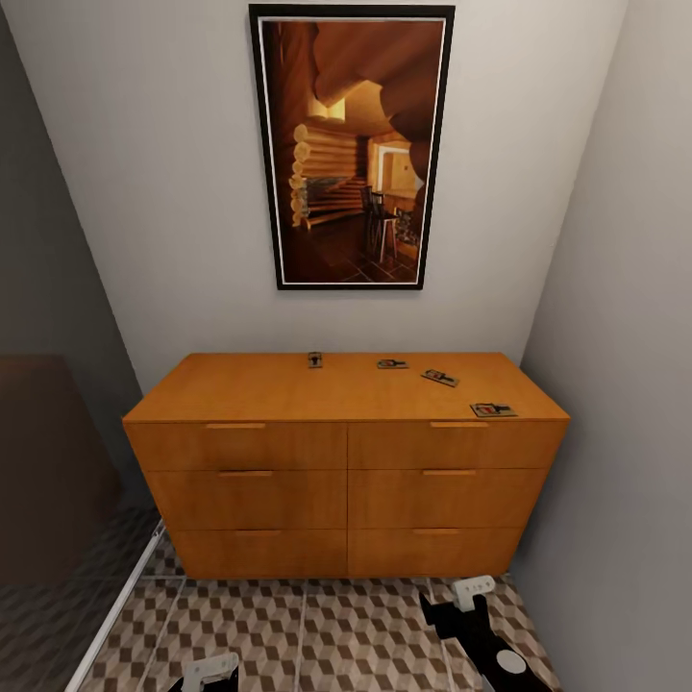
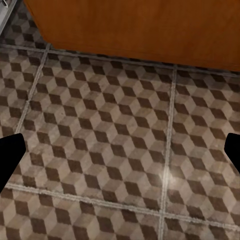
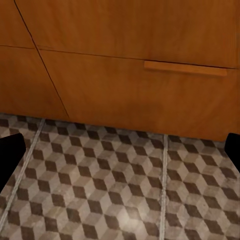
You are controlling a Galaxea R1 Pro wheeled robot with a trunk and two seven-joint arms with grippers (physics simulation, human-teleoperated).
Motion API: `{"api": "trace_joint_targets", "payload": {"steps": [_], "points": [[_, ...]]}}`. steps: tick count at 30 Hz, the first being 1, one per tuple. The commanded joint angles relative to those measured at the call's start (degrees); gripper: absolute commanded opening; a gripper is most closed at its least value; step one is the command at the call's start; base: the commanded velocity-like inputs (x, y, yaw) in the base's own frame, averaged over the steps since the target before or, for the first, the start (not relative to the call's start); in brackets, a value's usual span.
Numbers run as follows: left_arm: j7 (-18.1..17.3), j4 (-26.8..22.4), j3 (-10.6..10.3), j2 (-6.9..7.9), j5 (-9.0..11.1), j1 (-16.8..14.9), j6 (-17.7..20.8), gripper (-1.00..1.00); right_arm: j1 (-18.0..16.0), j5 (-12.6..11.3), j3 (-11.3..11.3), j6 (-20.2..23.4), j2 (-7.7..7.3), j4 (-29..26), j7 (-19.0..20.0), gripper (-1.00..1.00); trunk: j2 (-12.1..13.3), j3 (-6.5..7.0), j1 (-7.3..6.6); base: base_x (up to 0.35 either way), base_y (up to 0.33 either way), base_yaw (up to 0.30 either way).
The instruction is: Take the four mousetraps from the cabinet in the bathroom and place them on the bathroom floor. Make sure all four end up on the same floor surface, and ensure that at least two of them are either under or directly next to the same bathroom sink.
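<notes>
On my head feed, my right arm [image 1: 481,639] is a chunky matte-black casing with angular edges, carrying a round white disc near its lower end and a pale grey-white block with small dark markings at its tip. My left arm [image 1: 207,671] reads as a light grey bracket-like piece set over black housing. In the left wrist feed, my fingers [image 2: 10,152] are plain black, flat-sided shapes with no visible screws or labels. The right wrist feed gives the same: solid black fingers [image 3: 11,150], featureless and blunt-edged.
</notes>
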Motion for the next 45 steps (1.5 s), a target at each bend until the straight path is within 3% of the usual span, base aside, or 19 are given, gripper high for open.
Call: {"api": "trace_joint_targets", "payload": {"steps": [1,8,12,19,21,22,29,32,40,45], "points": [[0.01,0.05,0.23,-0.03,0.0,-0.04,-0.2,1.0,-0.05,0.37,-0.08,-0.04,-0.01,0.21,-0.11,1.0,-0.03,-0.06,0.0,0.0,0.0,0.0],[0.01,0.07,0.23,-0.03,0.0,-0.04,-0.21,1.0,-0.72,0.16,-0.63,1.19,0.0,-0.49,-0.99,1.0,-0.03,-0.06,0.0,0.0,0.0,0.0],[0.01,0.07,0.23,-0.03,0.0,-0.04,-0.18,1.0,-2.63,0.1,-0.71,4.8,0.0,-3.22,-1.51,1.0,-0.03,-0.06,0.0,0.0,0.0,0.0],[0.01,0.07,0.23,0.0,0.0,-0.04,-0.16,1.0,-5.18,0.01,-1.24,20.44,-0.51,-15.04,-1.67,1.0,-0.03,-0.06,0.0,0.0,0.0,0.0],[0.01,0.07,0.23,0.02,0.0,-0.04,-0.16,1.0,-5.47,0.0,-1.78,25.61,-1.0,-19.72,-1.69,1.0,-0.03,-0.06,0.0,0.0,0.0,0.0],[0.01,0.07,0.23,0.03,0.0,-0.04,-0.16,1.0,-5.66,-0.01,-2.57,30.57,-1.45,-24.23,-1.69,1.0,-0.03,-0.06,0.0,0.0,0.0,0.0],[0.01,0.07,0.23,0.05,0.0,-0.04,-0.16,1.0,-6.07,0.07,-5.03,44.05,-2.11,-38.24,-1.72,1.0,-0.03,-0.06,0.0,0.0,0.0,0.0],[0.01,0.07,0.23,0.05,-0.06,-0.04,-0.16,1.0,-6.63,0.14,-5.65,53.35,-2.25,-48.93,-1.78,1.0,-0.03,-0.06,0.0,0.0,0.0,0.0],[0.01,0.07,0.23,0.06,-0.08,-0.04,-0.16,1.0,-9.71,0.24,-5.77,59.6,-2.28,-53.35,-1.8,1.0,-0.03,-0.06,0.0,0.0,0.0,0.0],[0.01,0.07,0.23,0.05,-0.08,-0.04,-0.16,1.0,-13.79,0.36,-5.79,63.23,-2.28,-54.07,-1.83,1.0,-0.03,-0.06,0.0,0.0,0.0,0.0]]}}
